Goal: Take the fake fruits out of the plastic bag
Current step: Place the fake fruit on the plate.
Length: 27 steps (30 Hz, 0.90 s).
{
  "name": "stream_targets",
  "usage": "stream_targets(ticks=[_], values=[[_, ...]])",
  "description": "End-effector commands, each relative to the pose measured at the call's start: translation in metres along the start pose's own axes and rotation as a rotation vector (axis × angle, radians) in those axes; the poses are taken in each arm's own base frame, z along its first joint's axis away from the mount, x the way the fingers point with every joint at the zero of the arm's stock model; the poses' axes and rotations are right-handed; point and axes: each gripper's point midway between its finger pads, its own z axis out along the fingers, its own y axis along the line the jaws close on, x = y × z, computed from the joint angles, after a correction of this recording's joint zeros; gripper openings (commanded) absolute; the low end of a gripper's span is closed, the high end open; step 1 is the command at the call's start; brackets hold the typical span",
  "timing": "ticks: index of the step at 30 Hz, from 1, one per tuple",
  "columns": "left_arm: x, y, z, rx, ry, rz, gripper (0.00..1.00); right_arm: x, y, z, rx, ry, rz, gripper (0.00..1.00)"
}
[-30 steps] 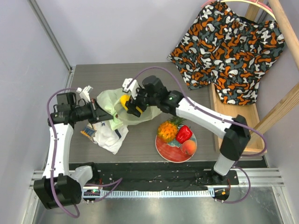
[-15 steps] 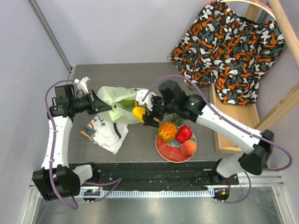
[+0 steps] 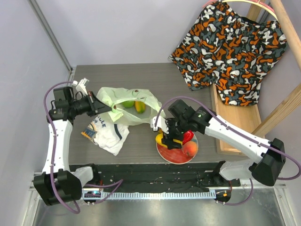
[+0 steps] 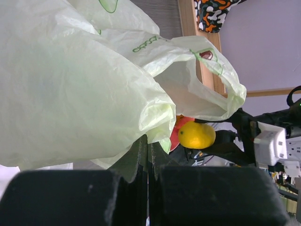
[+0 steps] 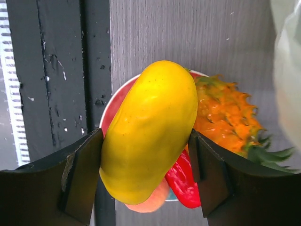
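yellow fruit [image 5: 149, 132] | clamped in right gripper [image 5: 146, 162] | over red plate [image 5: 115, 105]

A dark grey wood-grain counter [image 3: 141, 75] fills the middle of the overhead view, closed in by pale lilac walls [image 3: 117, 28]. A round red plate [image 3: 175, 161] sits near the front edge, right of centre. To its left, well apart from it, lies a crumpled white T-shirt [image 3: 107, 136] with printed lettering. A small blue and orange item [image 3: 88, 133], too small to identify, touches the shirt's left side. At the right, a cloth [image 3: 230, 47] patterned in orange, black and white hangs over a light wooden rack [image 3: 220, 123]. A black strip [image 3: 155, 172] borders the front of the counter.
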Motion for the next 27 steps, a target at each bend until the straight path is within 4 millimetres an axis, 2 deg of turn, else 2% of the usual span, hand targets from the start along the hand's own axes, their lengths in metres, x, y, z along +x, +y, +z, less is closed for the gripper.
stream_targets(ticks=[1,8,12,14,19,27], values=[[-0.007,-0.008,-0.006,0.014,-0.046,0.041,0.00,0.000,0.005,0.017,0.003,-0.027,0.143,0.39],[0.005,-0.007,-0.008,0.014,-0.045,0.036,0.00,-0.007,0.000,0.041,0.081,-0.071,0.423,0.39],[0.009,-0.009,-0.011,0.015,-0.054,0.046,0.00,-0.005,-0.002,0.051,0.112,-0.064,0.449,0.39],[0.008,-0.009,-0.012,0.015,-0.060,0.047,0.00,-0.001,-0.007,0.056,0.138,-0.052,0.475,0.40],[0.010,-0.013,-0.015,0.020,-0.067,0.059,0.00,0.021,-0.003,0.070,0.141,0.022,0.538,0.42],[0.015,-0.010,-0.018,0.013,-0.074,0.060,0.00,0.042,-0.010,0.073,0.218,0.065,0.520,0.48]])
